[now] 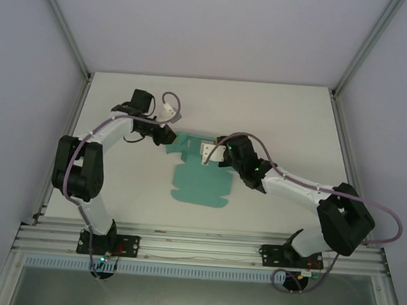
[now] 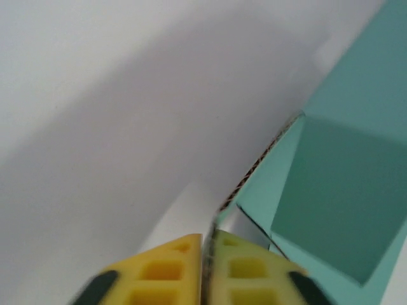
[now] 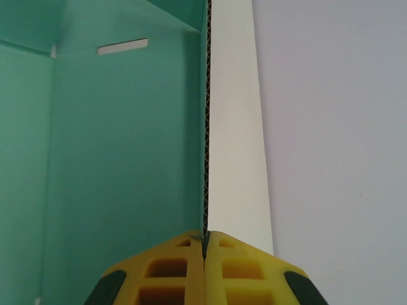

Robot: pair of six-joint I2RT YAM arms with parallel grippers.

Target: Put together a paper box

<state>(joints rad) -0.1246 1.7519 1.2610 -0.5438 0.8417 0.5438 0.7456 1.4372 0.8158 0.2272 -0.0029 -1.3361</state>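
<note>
Paper box (image 1: 200, 186): teal-green card, die-cut, lying mid-desk between the two arms. The near panel lies flat with a scalloped front edge. The far part is partly folded up, with flaps raised.

In the right wrist view, the paper box (image 3: 121, 159) shows a teal inner face, a slot cut near the top and an upright wall seen edge-on. The wall's edge is corrugated and its outer face is white.

Right fingers (image 3: 168, 270): yellow pads pressed together on the lower edge of that upright wall. In the top view the right fingers (image 1: 214, 153) sit at the right side of the box's far part.

Left fingers (image 2: 162, 273): pads together, and the thin edge of a flap of the paper box (image 2: 337, 190) runs down into the seam between them. In the top view the left fingers (image 1: 167, 137) are at the box's far-left corner.

Desk (image 1: 276, 116): plain white.
</note>
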